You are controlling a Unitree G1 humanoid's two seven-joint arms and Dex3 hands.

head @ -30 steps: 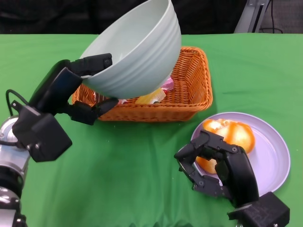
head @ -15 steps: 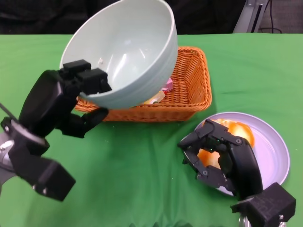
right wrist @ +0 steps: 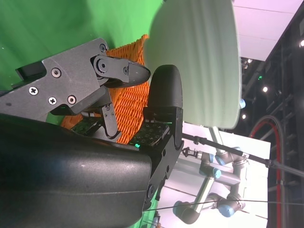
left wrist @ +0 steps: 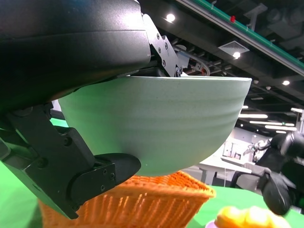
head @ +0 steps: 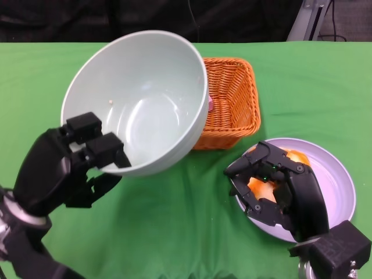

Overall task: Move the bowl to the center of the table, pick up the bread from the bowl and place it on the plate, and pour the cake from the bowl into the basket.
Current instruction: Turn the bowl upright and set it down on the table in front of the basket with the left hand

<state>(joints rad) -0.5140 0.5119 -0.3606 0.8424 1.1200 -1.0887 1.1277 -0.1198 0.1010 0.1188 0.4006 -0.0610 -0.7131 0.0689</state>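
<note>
The left hand point(head: 72, 165) grips the bowl point(head: 139, 102) at the rim, at about 7 o'clock of the bowl in the head view; some fingers lie inside the rim and others press the outer wall from below; the left wrist view confirms this clamp, with a finger point(left wrist: 102, 173) against the underside of the bowl point(left wrist: 161, 121). The bowl is held clear of the green table point(head: 174, 226), opening upward and tilted slightly toward the camera; its interior shows no contents apart from a small speck near the wall. The bowl overlaps the basket point(head: 229, 102) in the head view; the basket lies at 3 o'clock of the bowl, and a small pink item point(head: 210, 105) shows in the basket just past the bowl's rim.

The right hand point(head: 276, 189) is raised over the near-left edge of the plate point(head: 331, 186), at about 4 o'clock of the bowl; its fingers are curled around the bread point(head: 264, 186), which lies on the plate; whether the fingers actually press the bread cannot be told. The right wrist view shows two fingers point(right wrist: 164, 90) bent, with the basket point(right wrist: 130, 102) and the bowl point(right wrist: 199, 61) beyond them.
</note>
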